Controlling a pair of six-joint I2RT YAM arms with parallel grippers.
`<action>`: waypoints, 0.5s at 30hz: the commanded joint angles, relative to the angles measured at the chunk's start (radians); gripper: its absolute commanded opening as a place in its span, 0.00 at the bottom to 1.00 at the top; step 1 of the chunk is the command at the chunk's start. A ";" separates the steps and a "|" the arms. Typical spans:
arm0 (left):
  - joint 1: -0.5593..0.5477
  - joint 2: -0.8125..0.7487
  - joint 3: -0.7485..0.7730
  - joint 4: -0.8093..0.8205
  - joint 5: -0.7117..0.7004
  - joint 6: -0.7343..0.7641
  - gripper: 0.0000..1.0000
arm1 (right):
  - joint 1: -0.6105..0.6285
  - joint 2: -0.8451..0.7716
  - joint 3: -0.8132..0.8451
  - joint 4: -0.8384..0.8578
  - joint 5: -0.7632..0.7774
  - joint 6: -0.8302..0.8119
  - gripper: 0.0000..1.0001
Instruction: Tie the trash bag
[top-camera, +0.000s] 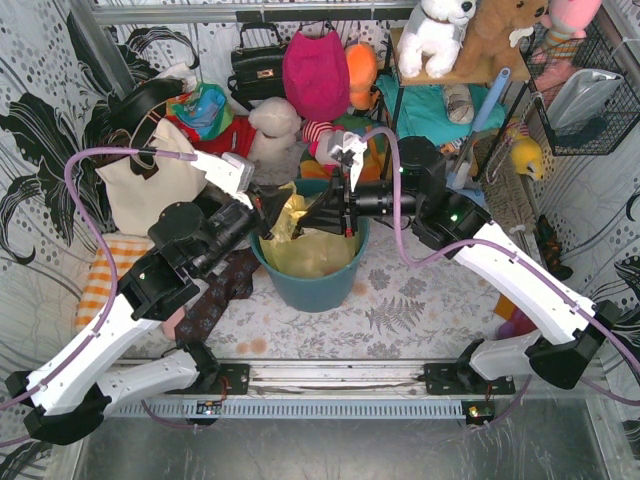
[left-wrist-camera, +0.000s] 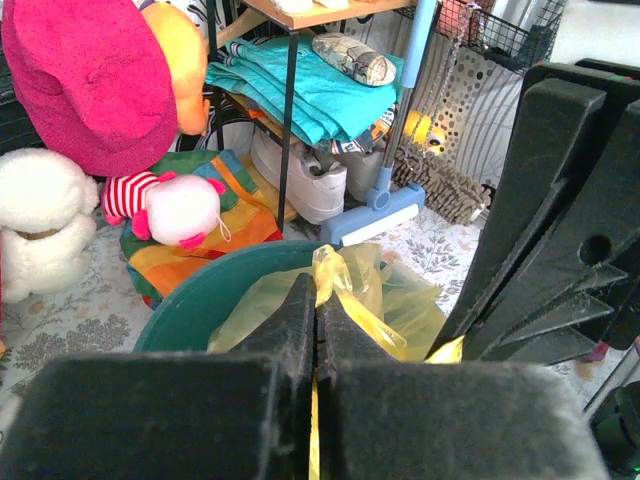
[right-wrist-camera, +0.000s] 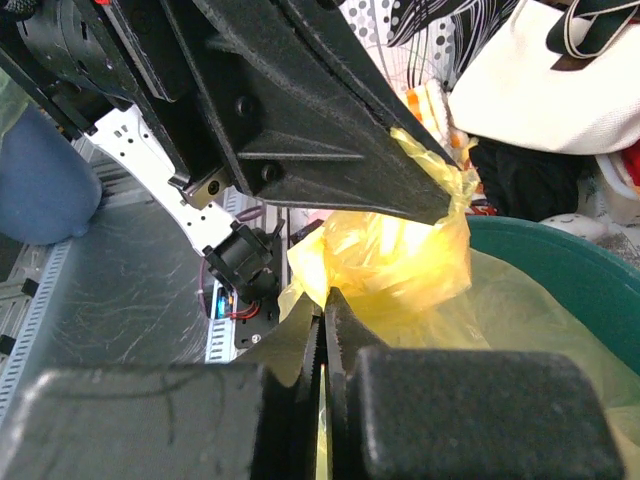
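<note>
A cream tote (top-camera: 140, 190) stands at far left, behind my left arm. My left tool (top-camera: 268, 226) reaches from the left over the rim of the bin (top-camera: 310, 290). In the left wrist view its fingers (left-wrist-camera: 290, 330) are pressed together, with a thin yellow strip of the bag (left-wrist-camera: 345, 290) pinched between them.

The bag lines the teal bin, which stands on the tabletop (top-camera: 410, 300) at centre, between my two arms. Its plastic rises above the rim where I grip it.

My right tool (top-camera: 312, 222) comes in from the right, over the bin opening. In the right wrist view its fingers (right-wrist-camera: 300, 340) are likewise narrow, clamped on a fold of yellow plastic. In that view the tip of my left tool holds a bunched corner of the bag just above and to the right. The two tool tips sit near each other over the left half of the bin, with yellow plastic showing between them.
</note>
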 joint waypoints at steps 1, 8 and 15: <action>0.007 0.004 0.039 0.038 0.013 -0.006 0.00 | 0.030 0.015 0.059 -0.081 0.053 -0.072 0.00; 0.007 0.003 0.036 0.037 0.015 -0.003 0.00 | 0.080 0.051 0.120 -0.183 0.185 -0.132 0.00; 0.008 -0.001 0.036 0.036 0.016 0.000 0.00 | 0.108 0.070 0.143 -0.235 0.330 -0.167 0.00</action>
